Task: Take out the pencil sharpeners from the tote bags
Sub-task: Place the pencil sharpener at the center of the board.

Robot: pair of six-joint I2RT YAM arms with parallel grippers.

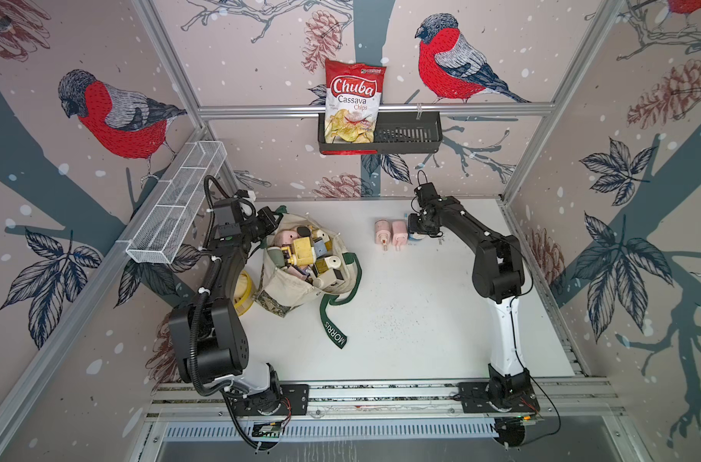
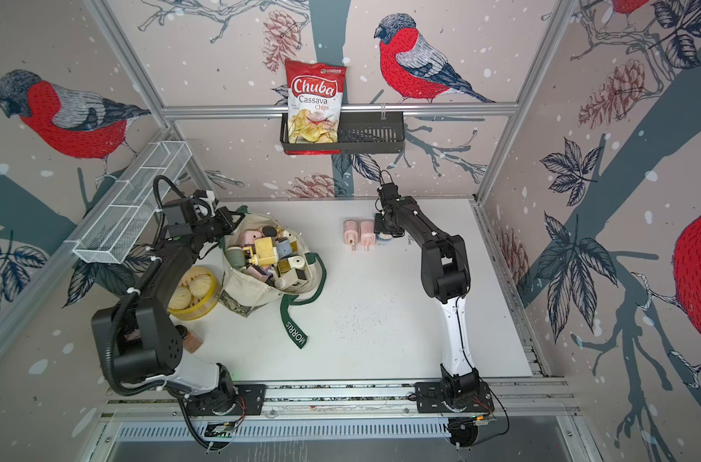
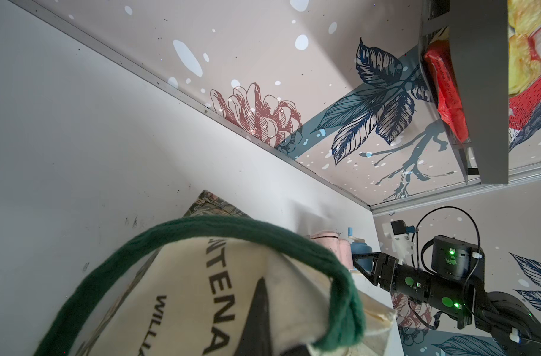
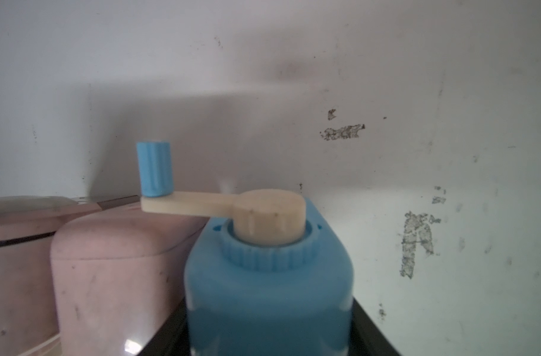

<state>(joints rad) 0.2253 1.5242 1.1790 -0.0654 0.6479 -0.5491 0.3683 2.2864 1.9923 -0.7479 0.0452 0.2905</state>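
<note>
Pencil sharpeners (image 1: 307, 256), boxy pastel plastic crank models in yellow, cream, pink and blue, mostly heaped in the open mouth of the cream canvas tote bag with dark green handles (image 1: 289, 294), slumped on the white counter (image 1: 401, 320). Three already out. Two pink plastic sharpeners (image 1: 391, 237) side by side toward the back of the counter. Just beside them, a blue plastic sharpener with a cream crank (image 4: 269, 292), long axis parallel to theirs, crank end pointing away from the right fingers (image 4: 368, 336). Those clamped on either side of the blue body; whether it rests on the counter, impossible to tell. Left fingers (image 3: 260, 308) together, seemingly pinching the tote's canvas rim by a handle. Heap well apart from the right fingers, across the counter toward the left arm, which is nearer but occupied. Probably next: release the blue one, then reach back to the bag.
</note>
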